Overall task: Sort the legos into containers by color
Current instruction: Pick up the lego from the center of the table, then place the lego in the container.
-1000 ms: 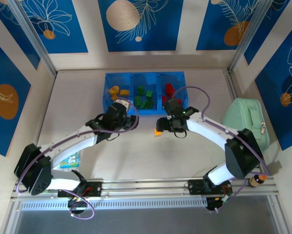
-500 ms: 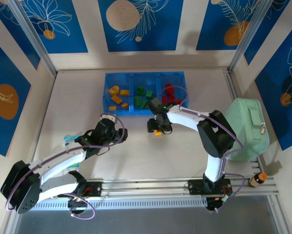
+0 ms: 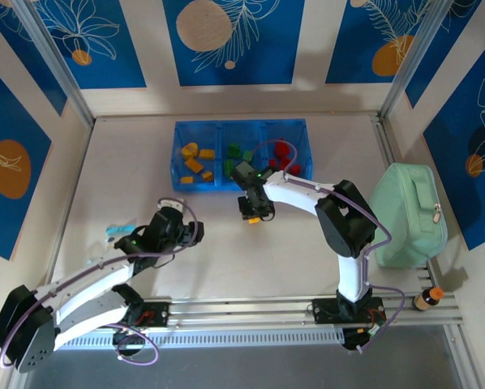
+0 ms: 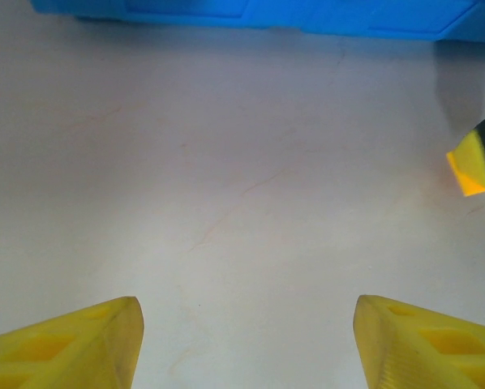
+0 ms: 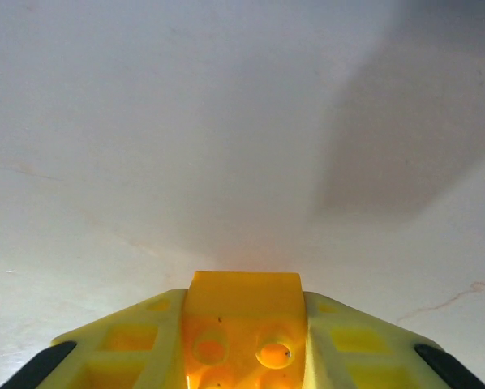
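We see the right gripper (image 5: 242, 308) clamped on a small orange-yellow studded plastic brick (image 5: 244, 344) near the translucent blue plastic tray (image 3: 241, 124); the left gripper (image 4: 246, 340) is spread wide, holding nothing.

Overhead plus wrist close-ups of table (image 3: 226, 251)

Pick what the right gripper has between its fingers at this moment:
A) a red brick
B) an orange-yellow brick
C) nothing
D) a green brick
B: the right wrist view shows an orange-yellow brick, its studs facing the camera, clamped between the fingers of the right gripper.
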